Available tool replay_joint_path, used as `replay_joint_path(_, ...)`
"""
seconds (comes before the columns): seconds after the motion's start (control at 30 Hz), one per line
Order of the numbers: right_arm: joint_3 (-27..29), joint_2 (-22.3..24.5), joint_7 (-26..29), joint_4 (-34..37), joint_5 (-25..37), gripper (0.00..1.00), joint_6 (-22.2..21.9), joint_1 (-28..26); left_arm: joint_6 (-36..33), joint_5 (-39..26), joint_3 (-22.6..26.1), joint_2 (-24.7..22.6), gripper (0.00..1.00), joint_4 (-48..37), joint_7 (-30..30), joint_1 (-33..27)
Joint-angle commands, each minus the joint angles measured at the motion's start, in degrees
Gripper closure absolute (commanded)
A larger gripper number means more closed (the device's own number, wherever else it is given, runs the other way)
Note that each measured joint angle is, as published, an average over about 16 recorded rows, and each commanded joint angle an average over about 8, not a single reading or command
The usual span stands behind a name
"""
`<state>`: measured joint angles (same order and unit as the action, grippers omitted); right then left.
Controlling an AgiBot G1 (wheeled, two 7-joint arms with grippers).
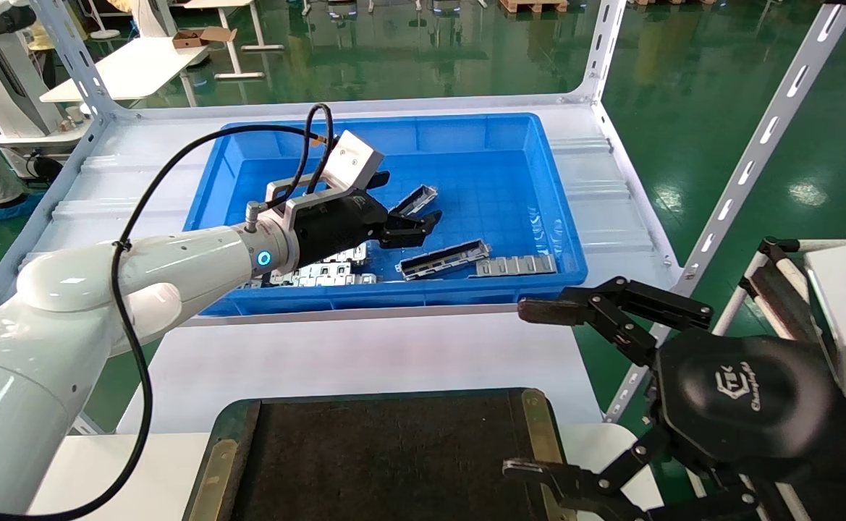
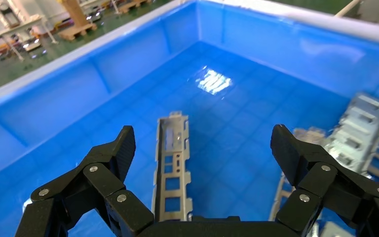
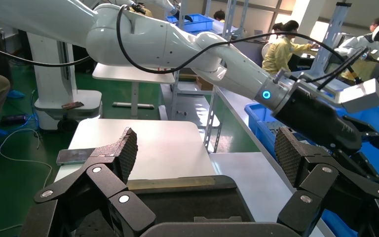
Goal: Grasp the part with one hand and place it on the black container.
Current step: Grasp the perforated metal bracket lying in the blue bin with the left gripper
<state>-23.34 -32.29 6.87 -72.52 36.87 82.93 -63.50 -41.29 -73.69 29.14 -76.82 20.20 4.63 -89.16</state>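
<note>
Part [image 2: 171, 168] lying flat on floor of blue bin [image 1: 466, 130], centred between spread jaws | left gripper [image 1: 412, 217] poised above, jaws apart for straddling grasp | right gripper [image 1: 531, 391] idle beside black container [image 1: 531, 420], jaws apart | container unloaded on worktop [image 1: 365, 354]

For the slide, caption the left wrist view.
Open left gripper poised above a silver-grey metal channel strip in the blue plastic bin.

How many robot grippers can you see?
2. The left gripper hangs open inside the blue bin, over a metal part. The right gripper waits open beside the black container.
</note>
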Motion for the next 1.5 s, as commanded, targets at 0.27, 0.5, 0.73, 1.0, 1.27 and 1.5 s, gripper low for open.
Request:
replay_joint_path(0.27,0.0,0.0,0.0,0.0,0.0,0.0,0.0,0.0,3.6,1.9,3.1,-1.4,0.0,-3.4,0.3,-0.6)
replay_joint_path(0.5,0.0,0.0,0.0,0.0,0.0,0.18,0.0,0.0,6.8,3.7,7.3,-1.6,0.04,-2.6,-2.4,0.1)
replay_joint_path(0.73,0.0,0.0,0.0,0.0,0.0,1.0,0.0,0.0,10.2,5.9,11.8,-1.6,0.81,-1.0,-5.7,0.7)
replay_joint_path(1.0,0.0,0.0,0.0,0.0,0.0,1.0,0.0,0.0,13.3,8.4,16.8,-1.5,1.0,0.3,-8.4,0.8)
replay_joint_path(1.27,0.0,0.0,0.0,0.0,0.0,1.0,0.0,0.0,15.3,10.6,21.0,-1.4,1.0,0.6,-9.9,0.7)
replay_joint_path(1.5,0.0,0.0,0.0,0.0,0.0,1.0,0.0,0.0,16.4,12.8,23.5,-1.3,1.0,0.4,-10.0,0.6)
